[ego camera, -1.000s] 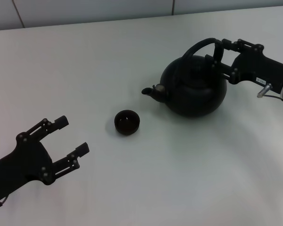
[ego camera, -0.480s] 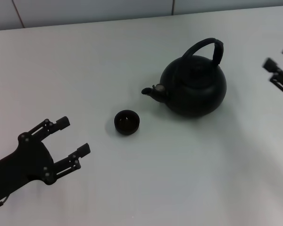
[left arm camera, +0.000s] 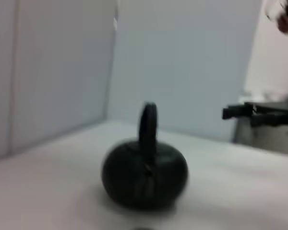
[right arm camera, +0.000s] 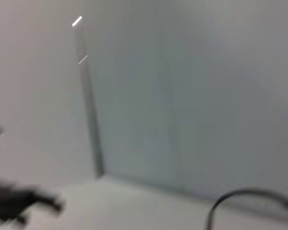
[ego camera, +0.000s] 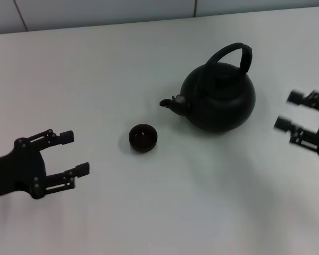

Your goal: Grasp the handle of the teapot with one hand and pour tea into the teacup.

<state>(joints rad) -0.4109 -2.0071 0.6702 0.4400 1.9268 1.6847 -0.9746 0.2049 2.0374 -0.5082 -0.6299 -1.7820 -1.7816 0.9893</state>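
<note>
The matte-black teapot (ego camera: 219, 98) stands upright on the white table, its spout toward the teacup (ego camera: 143, 137). Nothing grips its arched handle (ego camera: 233, 52). My right gripper (ego camera: 287, 110) hangs open to the right of the pot, clear of it and blurred. At the near left my left gripper (ego camera: 74, 153) is open with nothing between its fingers, well short of the cup. The left wrist view shows the teapot (left arm camera: 144, 175) with its handle (left arm camera: 149, 125) edge-on, and the right gripper (left arm camera: 259, 112) farther off.
The white table (ego camera: 165, 212) runs back to a pale wall (ego camera: 95, 10). In the right wrist view I see the wall, a dark arc (right arm camera: 252, 199) low in the picture, and a blurred dark shape (right arm camera: 19, 203).
My right gripper has let go of the handle, drawn off to the right, and now sits higher beside the pot. The left gripper has only turned a little. Teapot and cup have not moved.
</note>
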